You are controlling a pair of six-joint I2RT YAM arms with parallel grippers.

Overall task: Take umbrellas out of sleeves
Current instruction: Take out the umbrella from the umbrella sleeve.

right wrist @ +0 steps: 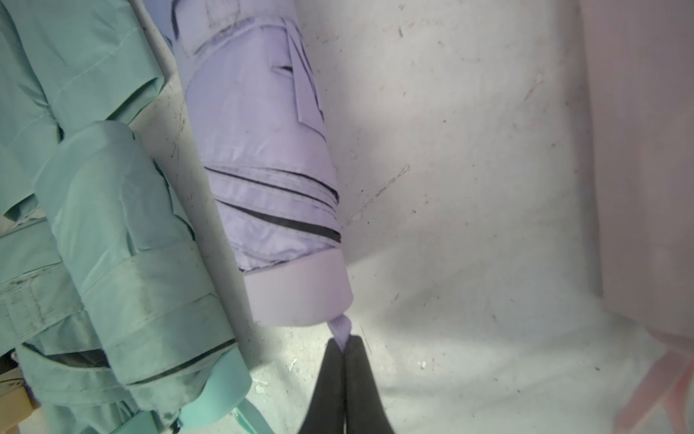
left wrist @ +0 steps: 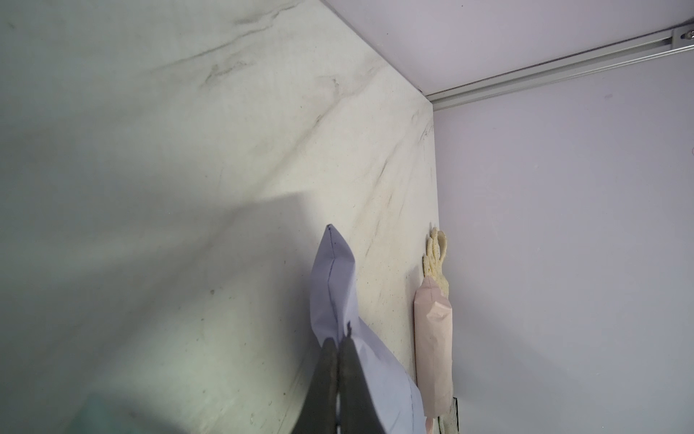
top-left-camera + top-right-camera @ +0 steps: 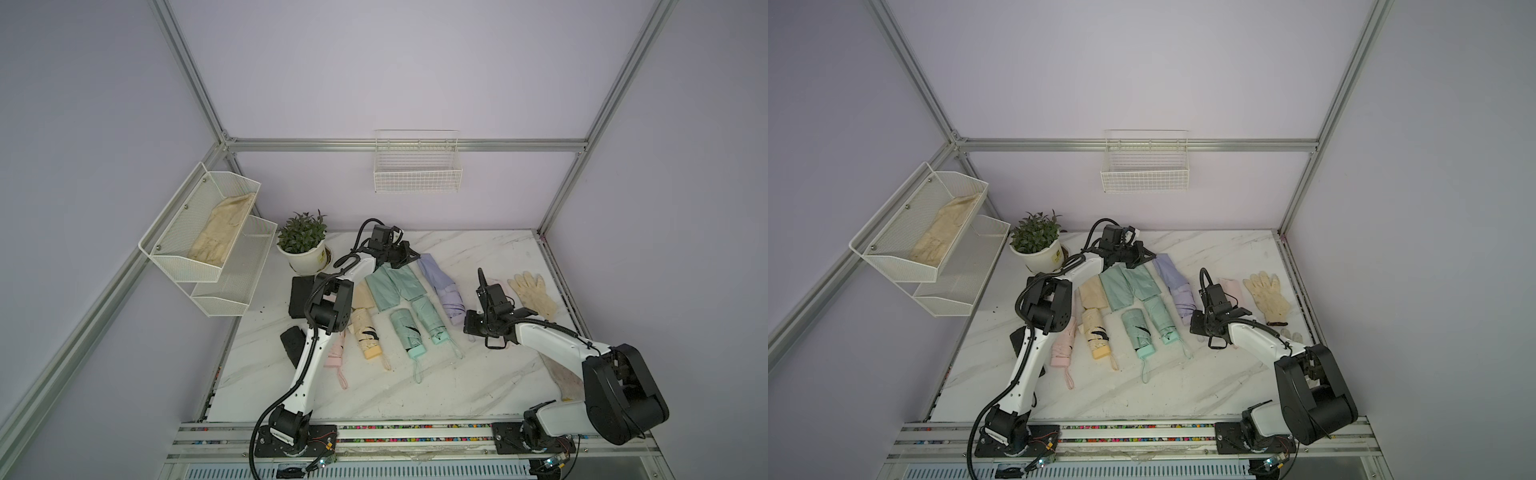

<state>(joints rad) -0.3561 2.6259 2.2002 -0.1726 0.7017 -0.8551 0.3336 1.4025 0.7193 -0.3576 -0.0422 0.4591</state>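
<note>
A lilac sleeve (image 3: 430, 270) (image 2: 334, 285) lies at the back middle of the marble table. My left gripper (image 3: 413, 258) (image 2: 338, 340) is shut on its closed far end. The lilac umbrella (image 3: 453, 301) (image 1: 263, 150) sticks out of the sleeve's mouth, blocky handle (image 1: 300, 297) toward the front. My right gripper (image 3: 468, 329) (image 1: 343, 344) is shut on its wrist loop (image 1: 341, 328). To the left lie two mint umbrellas (image 3: 409, 332) (image 1: 131, 244) with mint sleeves (image 3: 390, 286), then a yellow umbrella (image 3: 365, 332) and a pink one (image 3: 334, 353).
A cream glove (image 3: 534, 293) and a pink sleeve (image 2: 432, 338) lie near the right wall. Black fabric pieces (image 3: 301, 297) and a potted plant (image 3: 303, 245) sit back left. Wire baskets (image 3: 417, 166) hang on the walls. A beige cloth (image 3: 561, 378) lies under my right arm.
</note>
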